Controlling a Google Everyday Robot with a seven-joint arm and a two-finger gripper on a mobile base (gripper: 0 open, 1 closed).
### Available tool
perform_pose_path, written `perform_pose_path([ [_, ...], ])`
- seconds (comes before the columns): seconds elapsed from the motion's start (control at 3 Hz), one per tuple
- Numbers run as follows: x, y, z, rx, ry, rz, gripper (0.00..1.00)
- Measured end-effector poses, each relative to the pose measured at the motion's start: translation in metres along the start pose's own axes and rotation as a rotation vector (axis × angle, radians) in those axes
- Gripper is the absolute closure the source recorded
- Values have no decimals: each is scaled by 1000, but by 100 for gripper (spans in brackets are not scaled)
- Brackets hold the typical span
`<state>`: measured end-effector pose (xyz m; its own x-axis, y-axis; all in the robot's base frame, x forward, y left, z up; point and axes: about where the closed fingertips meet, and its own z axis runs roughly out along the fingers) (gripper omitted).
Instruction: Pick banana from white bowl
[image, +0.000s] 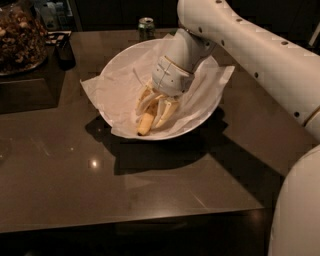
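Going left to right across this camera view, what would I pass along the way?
Jar of nuts → small dark container → white bowl, with the banana lying inside it and the gripper down over the banana → the robot's white arm.
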<state>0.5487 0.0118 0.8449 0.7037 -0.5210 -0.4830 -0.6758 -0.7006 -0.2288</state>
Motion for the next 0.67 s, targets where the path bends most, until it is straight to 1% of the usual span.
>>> perform_pose_path([
  [0.33,1,5,-4,4,15,17,100],
  [0.67,3,12,-18,26,54,41,100],
])
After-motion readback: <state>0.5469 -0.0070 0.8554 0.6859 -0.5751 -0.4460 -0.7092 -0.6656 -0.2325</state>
